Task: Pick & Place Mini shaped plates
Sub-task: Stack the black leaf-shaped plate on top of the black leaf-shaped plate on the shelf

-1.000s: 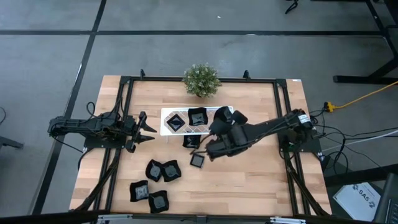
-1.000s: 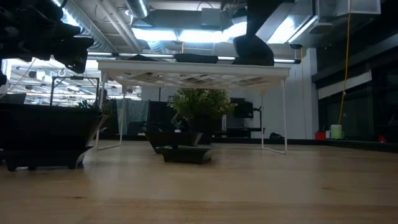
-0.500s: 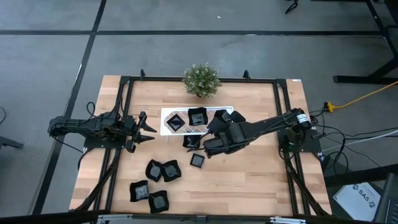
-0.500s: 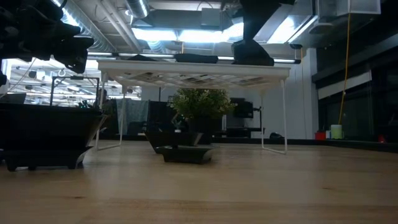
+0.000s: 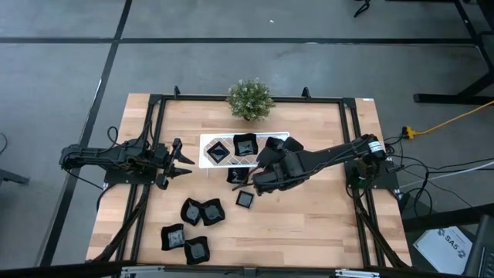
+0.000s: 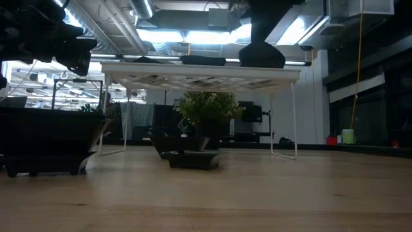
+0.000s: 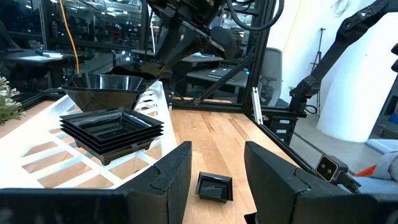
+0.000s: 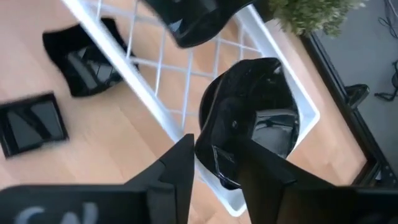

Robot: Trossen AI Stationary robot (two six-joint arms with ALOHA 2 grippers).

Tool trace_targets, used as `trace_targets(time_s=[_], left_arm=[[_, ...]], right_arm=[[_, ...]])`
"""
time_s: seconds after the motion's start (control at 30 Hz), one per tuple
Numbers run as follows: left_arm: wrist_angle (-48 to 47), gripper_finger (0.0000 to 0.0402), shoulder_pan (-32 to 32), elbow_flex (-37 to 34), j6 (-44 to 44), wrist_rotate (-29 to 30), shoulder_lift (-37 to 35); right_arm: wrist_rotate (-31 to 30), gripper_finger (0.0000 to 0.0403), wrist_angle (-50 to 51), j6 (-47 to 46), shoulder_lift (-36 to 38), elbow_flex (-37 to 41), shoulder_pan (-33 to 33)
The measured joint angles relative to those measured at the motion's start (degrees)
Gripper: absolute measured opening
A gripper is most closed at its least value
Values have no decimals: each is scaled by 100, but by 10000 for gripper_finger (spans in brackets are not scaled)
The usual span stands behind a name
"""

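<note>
Glossy black mini plates (image 5: 191, 225) lay scattered near, another resting on the white tray (image 5: 207, 158) farther off between the right gripper (image 8: 214, 163)'s loosening fingers, the left gripper (image 5: 185, 160) partly open; probably light, slippery, best pinched by its rim.

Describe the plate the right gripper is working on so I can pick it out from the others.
Start at the white rack at the table's far middle, just in front of the potted plant. At the rack's right end, under the right gripper, sits a squarish black plate. Like the two squarish plates to its left on the rack, its outline is squarish, but it takes the end spot.
</note>
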State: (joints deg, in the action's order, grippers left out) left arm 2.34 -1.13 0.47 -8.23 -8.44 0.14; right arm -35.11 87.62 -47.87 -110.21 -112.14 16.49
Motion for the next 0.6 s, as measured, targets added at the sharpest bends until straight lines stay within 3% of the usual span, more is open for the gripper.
trace_targets(time_s=[0.3,0.6], left_arm=[[1,143,1,0,0,0,0],[1,143,-1,2,0,0,0]], right_arm=[[218,123,111,1220,0,0,17],[218,88,236,1997,0,0,22]])
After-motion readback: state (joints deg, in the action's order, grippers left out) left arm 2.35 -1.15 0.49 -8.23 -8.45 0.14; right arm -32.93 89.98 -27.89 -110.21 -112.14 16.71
